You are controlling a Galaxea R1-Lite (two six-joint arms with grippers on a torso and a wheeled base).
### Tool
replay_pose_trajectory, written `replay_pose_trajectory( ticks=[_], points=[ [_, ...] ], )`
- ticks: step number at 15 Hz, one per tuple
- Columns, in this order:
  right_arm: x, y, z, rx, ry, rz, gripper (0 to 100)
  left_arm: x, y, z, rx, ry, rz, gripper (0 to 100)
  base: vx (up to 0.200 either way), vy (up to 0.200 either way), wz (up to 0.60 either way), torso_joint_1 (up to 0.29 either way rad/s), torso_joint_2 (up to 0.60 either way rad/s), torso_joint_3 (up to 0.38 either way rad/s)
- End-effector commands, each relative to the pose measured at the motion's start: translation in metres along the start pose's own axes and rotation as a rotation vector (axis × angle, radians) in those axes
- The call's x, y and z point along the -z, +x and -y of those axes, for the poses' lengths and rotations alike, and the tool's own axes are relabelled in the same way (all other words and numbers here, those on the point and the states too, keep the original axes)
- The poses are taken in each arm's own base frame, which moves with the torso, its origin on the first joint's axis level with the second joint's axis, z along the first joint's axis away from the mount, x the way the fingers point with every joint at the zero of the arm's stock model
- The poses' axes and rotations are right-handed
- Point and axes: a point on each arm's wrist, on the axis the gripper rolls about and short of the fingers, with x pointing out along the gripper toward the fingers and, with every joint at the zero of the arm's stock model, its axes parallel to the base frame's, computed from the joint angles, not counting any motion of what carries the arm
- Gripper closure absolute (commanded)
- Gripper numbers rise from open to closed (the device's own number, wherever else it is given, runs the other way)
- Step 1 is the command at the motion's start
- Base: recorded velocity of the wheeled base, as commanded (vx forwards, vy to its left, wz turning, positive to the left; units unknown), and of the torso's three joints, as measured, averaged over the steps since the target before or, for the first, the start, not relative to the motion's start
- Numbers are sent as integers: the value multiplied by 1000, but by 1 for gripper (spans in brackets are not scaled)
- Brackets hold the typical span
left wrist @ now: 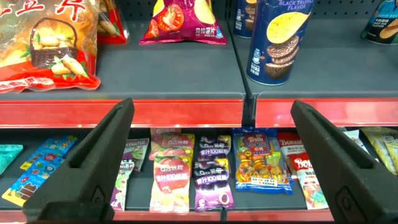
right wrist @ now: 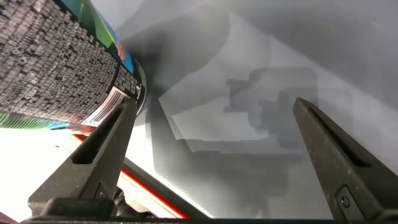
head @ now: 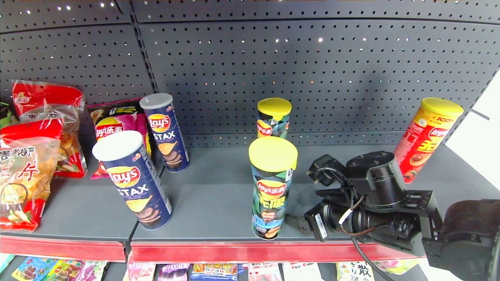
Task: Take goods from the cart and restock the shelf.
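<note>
Yellow-lidded snack can (head: 271, 187), dark-bodied, upright at the front edge of the grey shelf (head: 218, 203), just beside one finger of the right gripper (right wrist: 212, 102); contact too close to call. Right gripper spread wide, grasping nothing, low over the shelf board. Probably one item placed and let go — more trips to the cart likely left. Beyond the gripper, toward the back wall, a second yellow-lidded can (head: 273, 119); off to its right, a red can (head: 425, 136); past the placed can, two blue cans (head: 134, 183) and snack bags (head: 23, 171). Left gripper (left wrist: 211, 104) likewise spread and empty, facing the shelf's red edge strip (left wrist: 186, 112). Logos, flavour print and a barcode on the cans, large characters on the bags — not transcribed.
</note>
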Motion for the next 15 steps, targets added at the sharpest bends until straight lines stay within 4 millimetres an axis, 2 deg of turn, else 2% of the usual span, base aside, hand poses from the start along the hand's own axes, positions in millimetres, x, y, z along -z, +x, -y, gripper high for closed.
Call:
replay_pose_trajectory(
  ticks=[1, 8, 13, 15],
  points=[
    [0, 0, -1, -4, -2, 1, 0, 0, 0, 0, 0, 0, -1, 0, 0, 0, 0, 0, 0, 0],
    [2, -3, -1, -1, 0, 0, 0, 0, 0, 0, 0, 0, -1, 0, 0, 0, 0, 0, 0, 0],
    [-6, -18, 4, 42, 21, 78, 0, 0, 0, 0, 0, 0, -1, 0, 0, 0, 0, 0, 0, 0],
    [-5, -32, 6, 69, 32, 137, 0, 0, 0, 0, 0, 0, -1, 0, 0, 0, 0, 0, 0, 0]
  ],
)
